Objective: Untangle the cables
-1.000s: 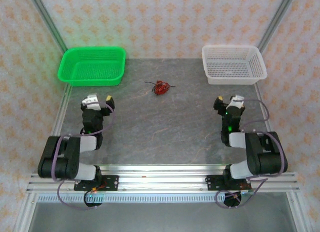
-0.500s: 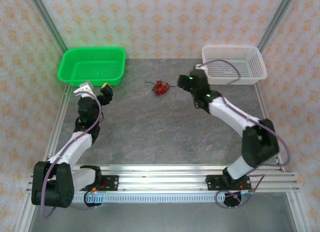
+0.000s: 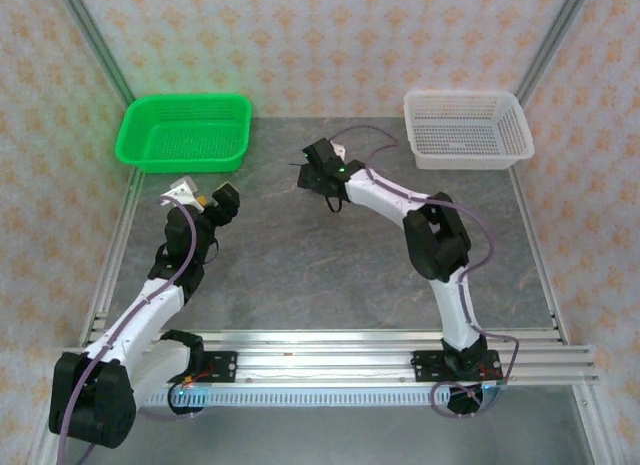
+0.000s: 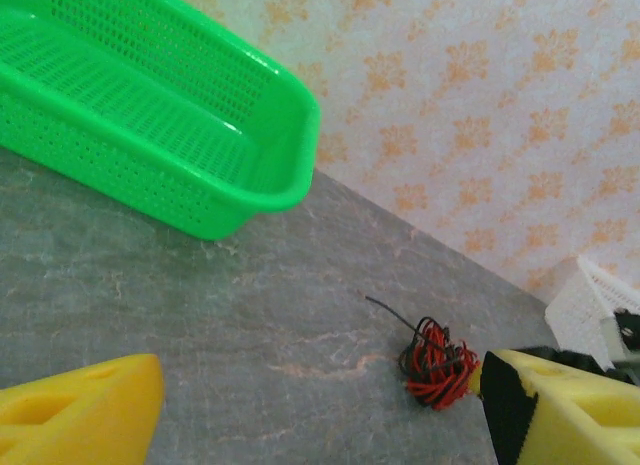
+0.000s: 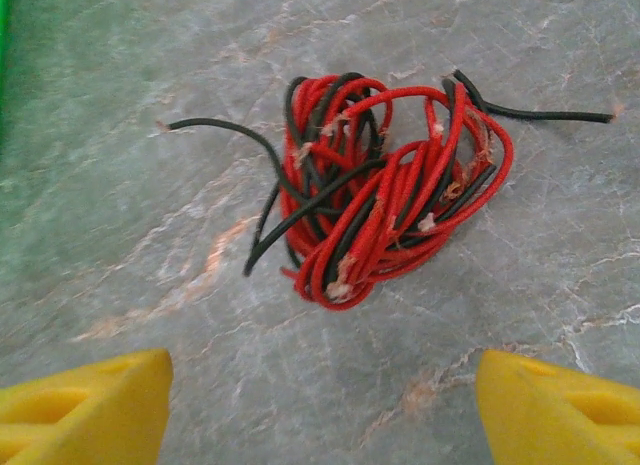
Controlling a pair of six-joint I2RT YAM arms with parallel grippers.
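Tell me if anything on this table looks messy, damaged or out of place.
Only the cables: red and black wires are balled into one tight knot on the table, with loose black ends poking out. Pale flecks dot the red strands; I can't tell whether that's fraying. Nothing else stands out.

Grey marbled table (image 4: 200, 315) lies under and ahead of the left gripper (image 4: 318, 413). Beyond it stands a pale wall (image 4: 480, 85) with orange floral print. Aluminium posts (image 3: 95, 45) rise at the far corners.
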